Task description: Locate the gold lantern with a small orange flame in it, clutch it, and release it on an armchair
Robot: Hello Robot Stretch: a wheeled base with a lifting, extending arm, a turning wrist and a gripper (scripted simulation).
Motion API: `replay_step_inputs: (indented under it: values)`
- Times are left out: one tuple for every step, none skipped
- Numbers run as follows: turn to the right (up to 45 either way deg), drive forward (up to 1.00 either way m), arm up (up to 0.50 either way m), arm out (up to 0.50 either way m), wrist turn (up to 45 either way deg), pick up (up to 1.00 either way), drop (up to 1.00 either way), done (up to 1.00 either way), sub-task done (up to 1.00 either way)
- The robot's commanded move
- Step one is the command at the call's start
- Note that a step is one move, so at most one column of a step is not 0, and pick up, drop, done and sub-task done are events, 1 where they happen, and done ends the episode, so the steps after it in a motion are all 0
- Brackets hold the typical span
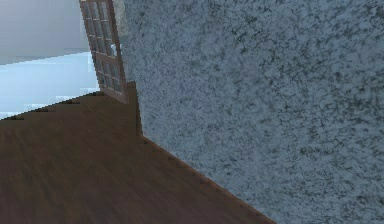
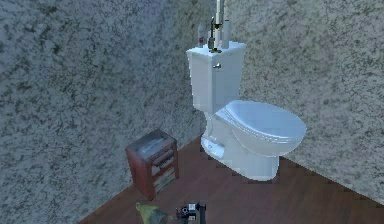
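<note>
Low at the arm side view's bottom edge we see the gripper [image 2: 178, 211], a small dark body with pale marked squares at its right. We cannot tell how its jaws stand, whether spread or pressed together. Just left of the jaws and close to them lies an olive-gold blob [image 2: 150, 212]. Its colour would suit the gold lantern, but it is too small for us to make out a shape or a flame. We cannot tell whether it hangs from the fingers or lies on the dark wood floor [image 2: 310, 195], and so not whether the gripper holds anything. Above the jaws and slightly left, near them, a small reddish-brown box [image 2: 153, 165] stands on the floor against the speckled grey wall [image 2: 70, 90]. Farther above the jaws and to their right stands a white toilet [image 2: 255, 135] with its lid down and its tank [image 2: 215, 85] against the corner of the walls. On the tank's top, well apart from the jaws, rests a tall pale thing [image 2: 218, 30] with dark bits at its foot; we cannot tell what it is. In the forward view the same speckled wall [image 1: 260, 90] covers the right side and meets the dark floor [image 1: 80, 165] along a slanting line. At the wall's far end a brown door with small panes [image 1: 103, 40] stands beside a pale blue area [image 1: 40, 85] at the upper left.
</note>
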Motion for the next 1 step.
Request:
replay_step_inputs:
  values:
    - [0.0,0.0,0.0,0.0,45.0,0.0,0.0,0.0,0.0]
